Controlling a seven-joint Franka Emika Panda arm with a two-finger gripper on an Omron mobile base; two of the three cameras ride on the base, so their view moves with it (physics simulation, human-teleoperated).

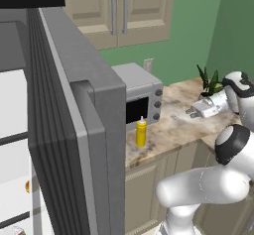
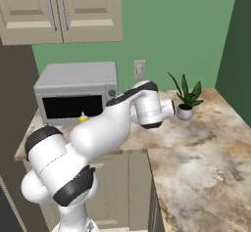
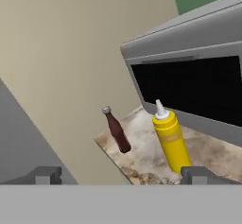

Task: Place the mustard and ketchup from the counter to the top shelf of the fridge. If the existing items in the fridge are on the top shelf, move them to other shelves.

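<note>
The yellow mustard (image 3: 170, 141) stands upright on the marbled counter (image 3: 137, 145) in front of the microwave. The small dark ketchup (image 3: 116, 131) stands just left of it, near the counter's end. My gripper (image 3: 122, 176) is open, facing both bottles from a short distance, nothing between its fingertips (image 3: 45, 175). From the left base view, the gripper (image 1: 190, 113) hovers over the counter (image 1: 178, 127), right of the mustard (image 1: 141, 132). The fridge (image 1: 74, 110) stands open at left, with a golden-brown lump (image 1: 29, 184) on a white shelf. The ketchup is hidden behind the fridge door.
A grey microwave (image 1: 141, 96) sits at the back of the counter behind the bottles. A potted plant (image 2: 186, 100) stands in the corner by the green wall. Beige cabinets (image 2: 59, 11) hang above. My arm hides most of the mustard (image 2: 83, 118) in the right base view.
</note>
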